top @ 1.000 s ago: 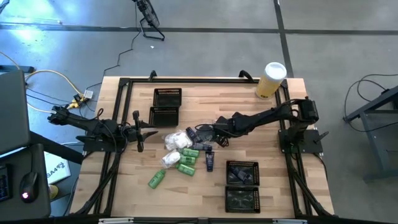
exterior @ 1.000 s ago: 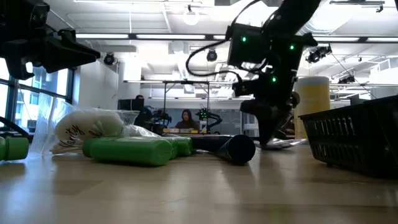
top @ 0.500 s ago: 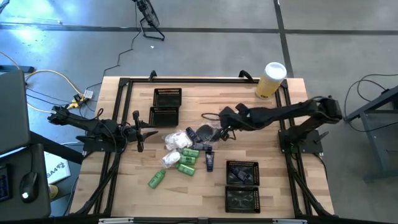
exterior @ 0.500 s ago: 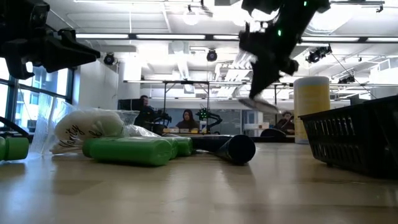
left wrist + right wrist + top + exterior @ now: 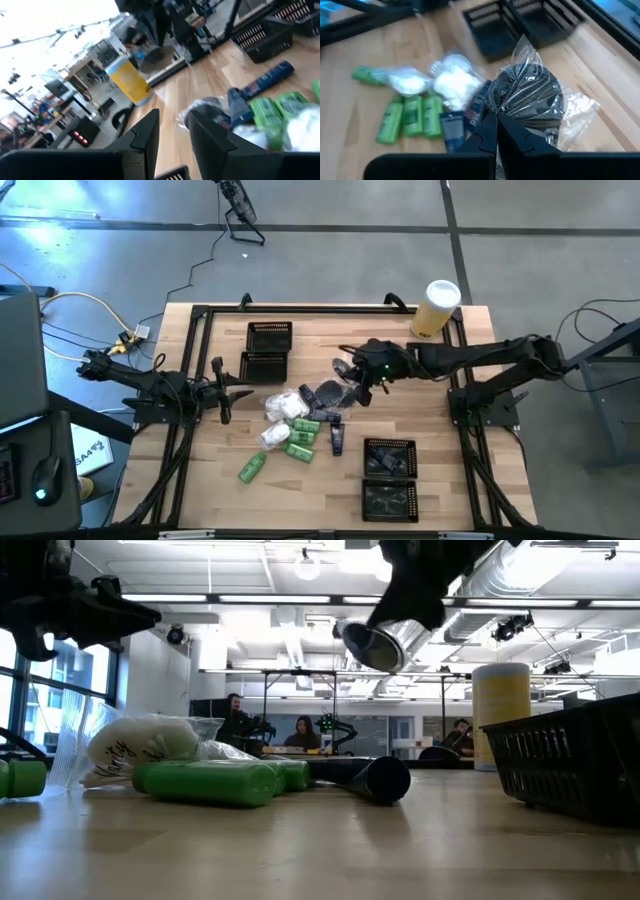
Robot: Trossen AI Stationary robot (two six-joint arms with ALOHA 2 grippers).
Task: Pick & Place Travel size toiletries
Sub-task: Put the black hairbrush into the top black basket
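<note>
My right gripper [image 5: 356, 372] hangs over the middle of the table, shut on a round dark flat case in a clear crinkly wrapper [image 5: 530, 97], which also shows high up in the low view [image 5: 370, 645]. Below lies the pile of toiletries: green bottles [image 5: 300, 442], white packets [image 5: 285, 405], a dark blue tube [image 5: 337, 440] and another dark case [image 5: 325, 393], all flat on the wood. My left gripper [image 5: 222, 388] waits at the table's left, level and open, with nothing between its fingers [image 5: 172, 125]. My right gripper pinches the wrapped case at its near rim [image 5: 506, 114] between its two shut fingers [image 5: 482, 135], clear wrapper included. The fingers slant down from the table's right. The case is lifted clear of the table, tilted beyond the fingertips, and loose wrapper sticks out at its sides.
Two black mesh trays [image 5: 268, 350] stand at the far left of the table, and two more [image 5: 390, 475] at the near right. A tall yellow cylinder with a white lid [image 5: 437, 308] stands at the far right corner. Bare wood lies at the table's near left.
My right gripper has risen from the pile with the wrapped round case, drawing back a little toward the far edge, and has tipped from steeply down to a shallower slant. The case has gone from the table to well clear of it. The pile stays put.
</note>
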